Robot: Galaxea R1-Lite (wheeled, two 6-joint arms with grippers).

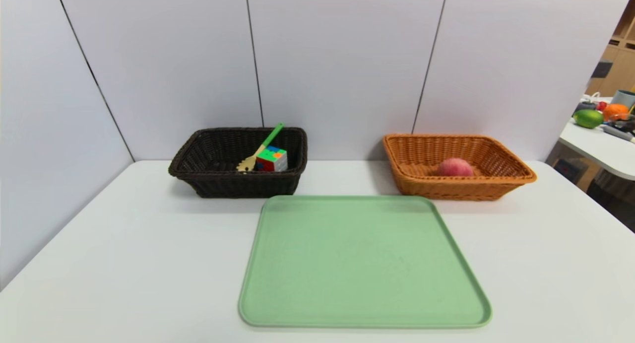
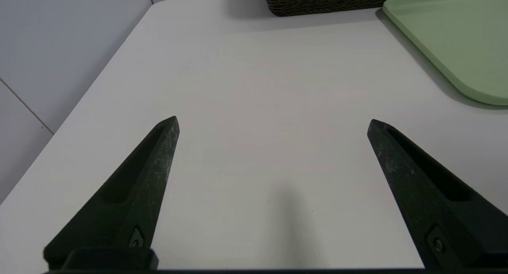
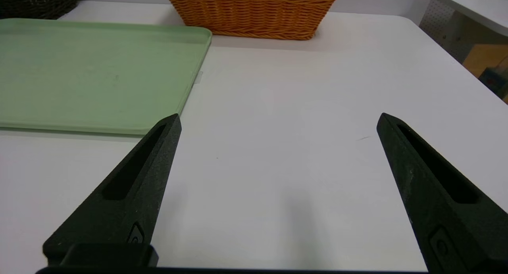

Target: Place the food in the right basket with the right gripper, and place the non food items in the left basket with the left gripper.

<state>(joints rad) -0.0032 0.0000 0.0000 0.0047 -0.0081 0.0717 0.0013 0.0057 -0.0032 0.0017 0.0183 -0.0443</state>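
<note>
While the green tray (image 1: 364, 261) lies at the centre of the white table (image 1: 163, 263), the black basket (image 1: 243, 184) sits at its eleven o'clock, holding a wooden fork with a green handle (image 1: 270, 137) and a puzzle cube (image 1: 273, 160). At one o'clock, the orange-brown basket (image 1: 461, 188) holds a round pinkish-red item (image 1: 455, 168). Over the table, the left gripper (image 2: 273, 118) is at the tray's eight o'clock, the right gripper (image 3: 280, 114) at its four o'clock, both with fingers spread wide.
</note>
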